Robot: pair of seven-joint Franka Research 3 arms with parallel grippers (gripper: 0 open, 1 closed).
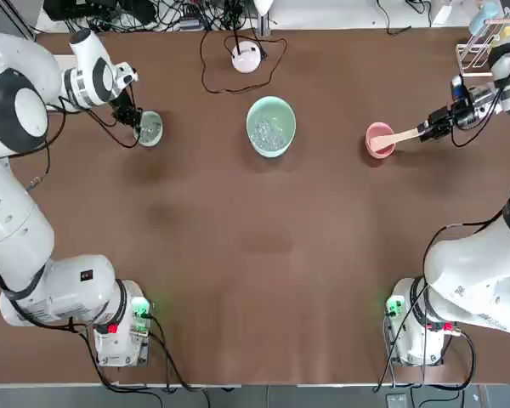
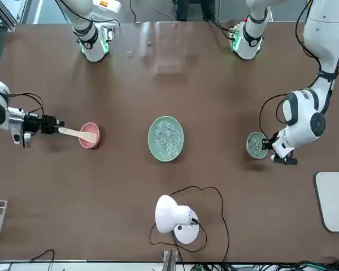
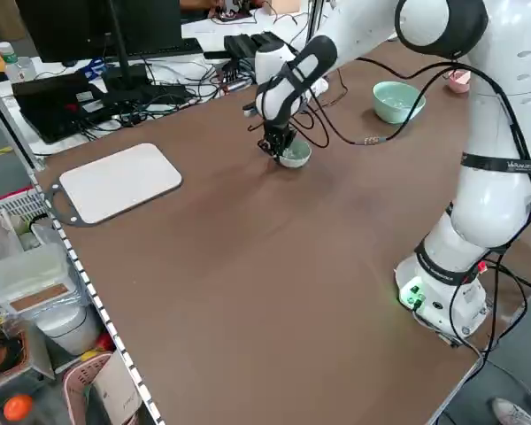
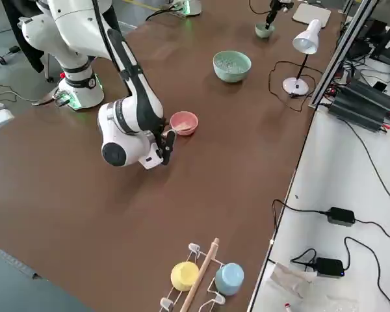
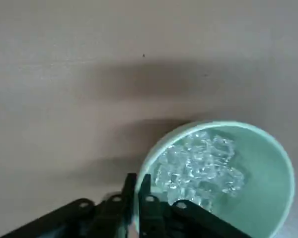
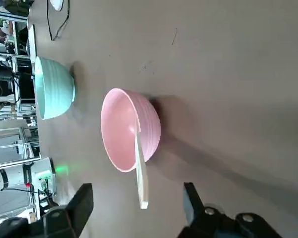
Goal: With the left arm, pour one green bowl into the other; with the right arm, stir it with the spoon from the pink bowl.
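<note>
The robot's left arm reaches out over the brown bench, its wrist angled down at the small green bowl [image 1: 150,129], as the left gripper [image 5: 138,181] pinches the bowl's rim between closed fingers. Clear, glinting bits lie inside the bowl. Across the bench, the right arm stretches in low from its side, wrist tilted toward the pink bowl [image 6: 130,130], the right gripper [image 6: 139,201] holding its fingers open on either side of the handle of the wooden spoon [image 6: 141,171]. The spoon leans in the pink bowl, its handle jutting over the rim toward the gripper. Between the two arms sits the large mint-green bowl [image 1: 271,127], also holding clear bits, near a white lamp [image 2: 173,215].
</note>
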